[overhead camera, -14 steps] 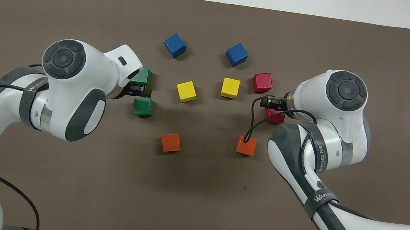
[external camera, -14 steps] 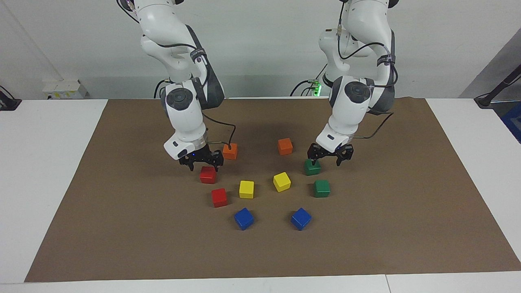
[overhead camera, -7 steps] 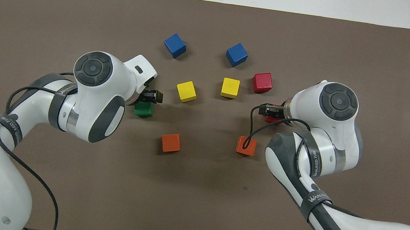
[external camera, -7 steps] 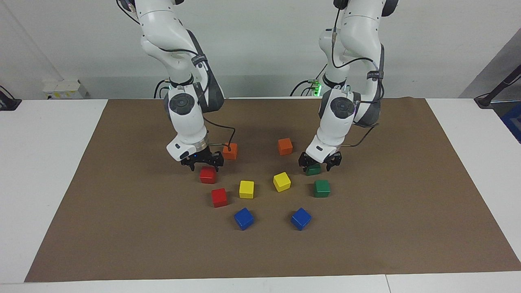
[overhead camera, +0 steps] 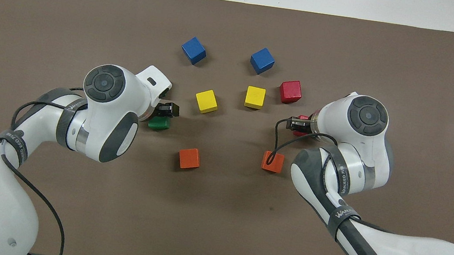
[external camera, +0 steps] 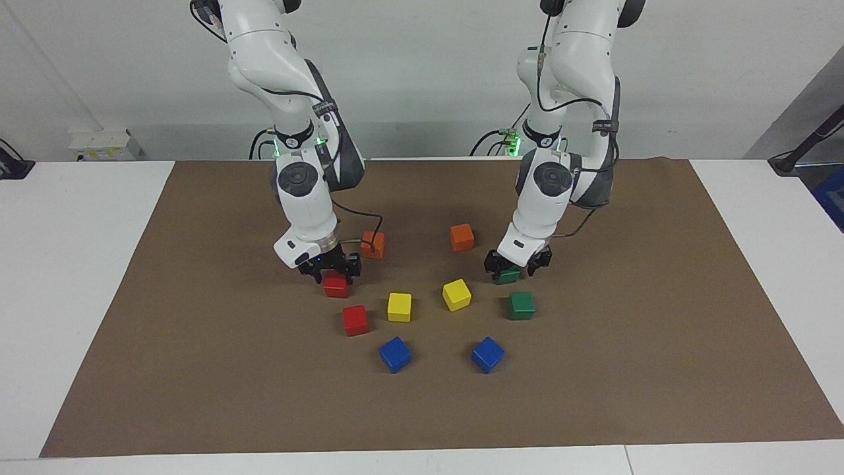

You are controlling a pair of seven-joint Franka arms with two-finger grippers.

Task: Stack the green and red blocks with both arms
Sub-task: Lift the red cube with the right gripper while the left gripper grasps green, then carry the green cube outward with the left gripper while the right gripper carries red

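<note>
Brown paper mat [external camera: 198, 369] covers most of the desk. Toward the robots' edge, the right gripper [external camera: 328, 270] sits low over the nearer red cube [external camera: 336, 286], fingers spread. The left gripper [external camera: 517, 265] straddles the nearer green cube [external camera: 508, 276], also spread, though I cannot quite tell whether any pad touches. Best to sink until the fingers flank each cube at mid-height, centre, then close squarely. Each mate — farther red cube [external camera: 355, 320], farther green cube [external camera: 521, 305] — lies just toward the edge away from the robots, a ready base.

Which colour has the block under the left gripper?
Dark green block, under the left gripper; clearest in the facing view.
</note>
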